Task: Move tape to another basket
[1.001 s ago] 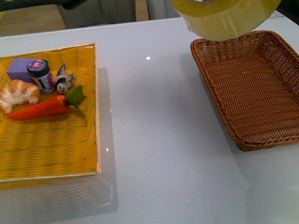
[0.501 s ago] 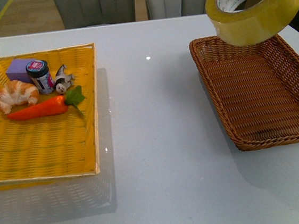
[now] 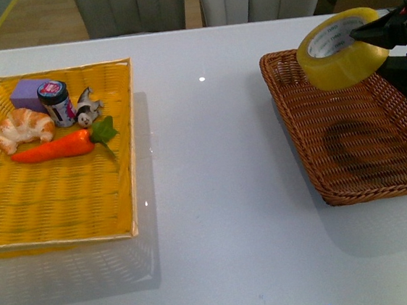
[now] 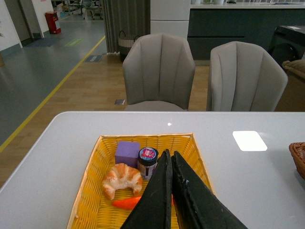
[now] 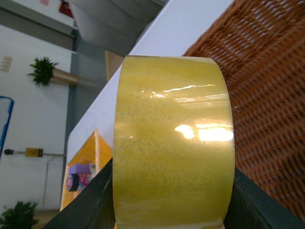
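Status: the carry looks done, the release is what's left. The tape [image 3: 340,49] hangs over the brown basket [image 3: 298,139], toward its far end, tilted so the white core faces us. Its shadow falls on the basket floor below, so we read a gap there, not contact. The right gripper [image 3: 370,50] is clamped on the roll. In the front view one finger goes through the core and the other sits outside the band. In the right wrist view, black fingers [image 5: 88,206] flank the roll on both sides. The left gripper [image 4: 169,156] is pinched together with nothing in it, above the yellow tray [image 3: 56,204]. The tray holds the croissant [image 3: 24,127], carrot [image 3: 51,148], jar [image 3: 55,102], purple block [image 3: 25,91] and a small figurine [image 3: 86,108]. Remaining, as we judge it: lower the roll to the basket floor, let go, pull the arm clear. One risk is that the roll lands on edge and rolls toward a wall.
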Available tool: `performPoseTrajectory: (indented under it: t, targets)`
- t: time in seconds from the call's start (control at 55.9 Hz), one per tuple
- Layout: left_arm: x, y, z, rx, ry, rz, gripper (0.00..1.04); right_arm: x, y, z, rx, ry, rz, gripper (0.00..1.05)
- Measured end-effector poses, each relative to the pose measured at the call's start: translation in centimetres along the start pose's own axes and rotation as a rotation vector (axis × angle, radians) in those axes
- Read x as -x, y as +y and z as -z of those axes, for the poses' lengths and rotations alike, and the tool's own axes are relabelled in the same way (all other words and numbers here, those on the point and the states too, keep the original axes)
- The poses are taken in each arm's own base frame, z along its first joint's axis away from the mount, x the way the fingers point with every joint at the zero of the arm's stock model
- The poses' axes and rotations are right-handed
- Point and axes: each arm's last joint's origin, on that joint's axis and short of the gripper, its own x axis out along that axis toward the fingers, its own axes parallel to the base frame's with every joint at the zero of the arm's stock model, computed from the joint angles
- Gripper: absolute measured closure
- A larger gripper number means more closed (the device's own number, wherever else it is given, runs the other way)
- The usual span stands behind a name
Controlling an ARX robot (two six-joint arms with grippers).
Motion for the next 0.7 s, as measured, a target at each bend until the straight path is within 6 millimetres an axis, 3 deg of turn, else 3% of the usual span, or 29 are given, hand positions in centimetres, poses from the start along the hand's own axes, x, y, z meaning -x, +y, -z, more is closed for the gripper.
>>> performPoseTrajectory:
  t: [0.25,0.519,0.697]
  targets:
    - [2.0,1.1,0.9,-0.001,0.003,0.000,1.03,-2.4,-2.5,0.5,-0.029,0.017,0.097,0.57]
    - [3.7,2.6,1.5,-0.003,0.004,-0.009,1.03,-2.9,-4.8,1.5,-0.051,0.031,0.223,0.57]
    - [4.4,2.6,2.3,-0.003,0.000,-0.003,1.03,-1.9,-5.2,1.5,-0.051,0.013,0.236,0.30]
